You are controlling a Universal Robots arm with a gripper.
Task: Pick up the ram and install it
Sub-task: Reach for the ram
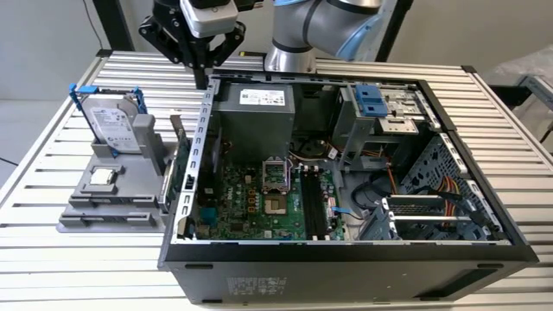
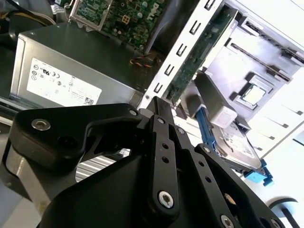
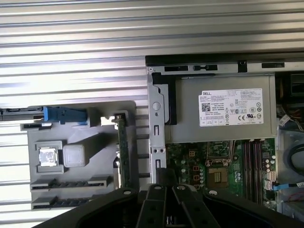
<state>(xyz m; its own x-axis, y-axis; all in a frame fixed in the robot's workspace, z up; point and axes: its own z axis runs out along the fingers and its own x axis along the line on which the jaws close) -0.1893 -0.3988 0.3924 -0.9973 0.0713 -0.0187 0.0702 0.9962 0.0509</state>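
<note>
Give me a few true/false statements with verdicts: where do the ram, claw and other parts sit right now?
1. The ram stands on edge in the grey holder beside the case. True.
2. The claw grips the hard drive. False: the hard drive stands upright in the holder, and the claw is shut on nothing above the case's far corner.
3. The processor chip lies on the holder. True.
4. A stick is seated in the black slots of the motherboard. False: they look empty.
</note>
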